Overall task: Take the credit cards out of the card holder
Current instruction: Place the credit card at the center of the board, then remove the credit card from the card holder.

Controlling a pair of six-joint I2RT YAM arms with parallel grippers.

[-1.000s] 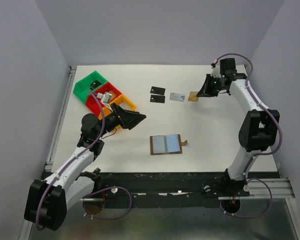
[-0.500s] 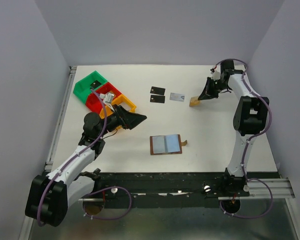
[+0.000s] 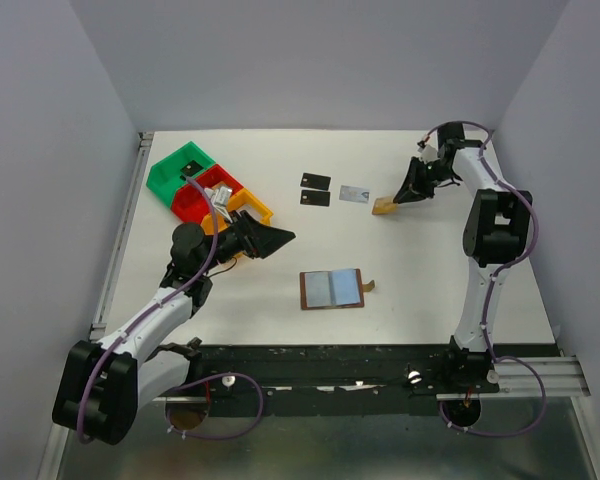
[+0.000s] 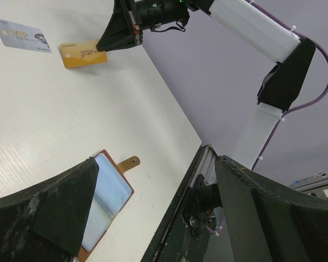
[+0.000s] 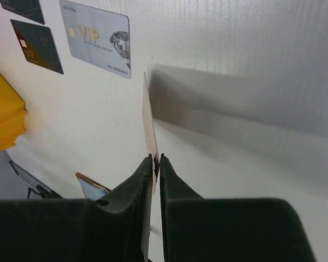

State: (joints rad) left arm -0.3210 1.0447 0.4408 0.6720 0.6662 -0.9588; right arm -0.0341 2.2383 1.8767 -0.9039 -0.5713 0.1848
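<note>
- Card holder (image 3: pixel 332 289) lay open and flat on the bench (image 3: pixel 430 270), nearest the arm bases, long axis left-right, tab on its right side. Grey-blue pockets faced up; couldn't tell if a card was left inside.
- Left end effector (image 3: pixel 280 238) hung just beyond-left of the card holder, fingers wide apart, empty. It was the nearer arm.
- Farther beyond the card holder ran a row of cards: two black cards (image 3: pixel 316 181), silver card (image 3: pixel 354 194), tan-gold card (image 3: pixel 384 206).
- Right end effector (image 3: pixel 398 198) was beyond-right of the card holder, fingers a slit apart on the tan-gold card's edge, card low at the row's right end. Likely placing it. The card holder lay near-left of it, well apart.
- Green bin (image 3: pixel 160 182), red bin (image 3: pixel 185 205) and yellow bin (image 3: pixel 260 210) stood far-left of the card holder; a black card lay in the green one, a silver-white item in the red one.
</note>
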